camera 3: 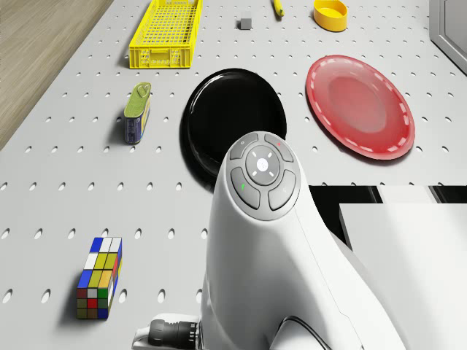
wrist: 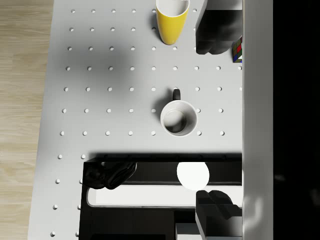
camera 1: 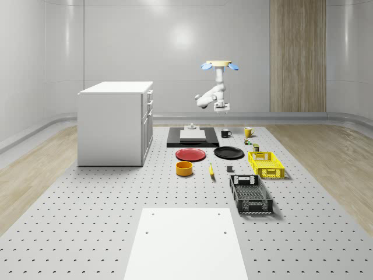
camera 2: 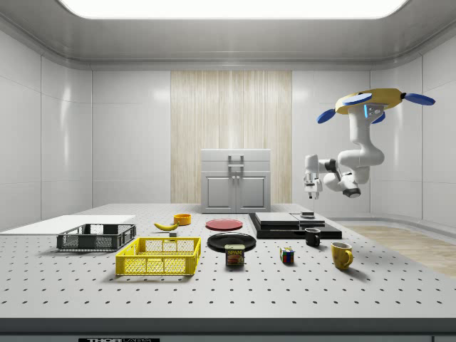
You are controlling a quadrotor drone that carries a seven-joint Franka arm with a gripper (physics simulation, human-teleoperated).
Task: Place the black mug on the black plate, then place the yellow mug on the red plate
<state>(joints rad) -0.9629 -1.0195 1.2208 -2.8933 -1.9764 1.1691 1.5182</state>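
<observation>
Wrist view: fingers (wrist: 207,120) apart over round black mug (wrist: 178,118) on perforated table (wrist: 110,90).

White arm under a yellow-bodied quadrotor.
The drone (camera 2: 378,99) has a flat yellow body with blue rotors at its corners and a small blue-lit panel beneath. The arm (camera 2: 360,157) is glossy white with rounded, bulbous joints and grey seams. One link carries a grey round pad (camera 3: 263,175) of segmented buttons with tiny red and green marks. A thin dark cable (camera 3: 303,328) runs along the casing, beside a black ribbed fitting (camera 3: 171,333).
</observation>
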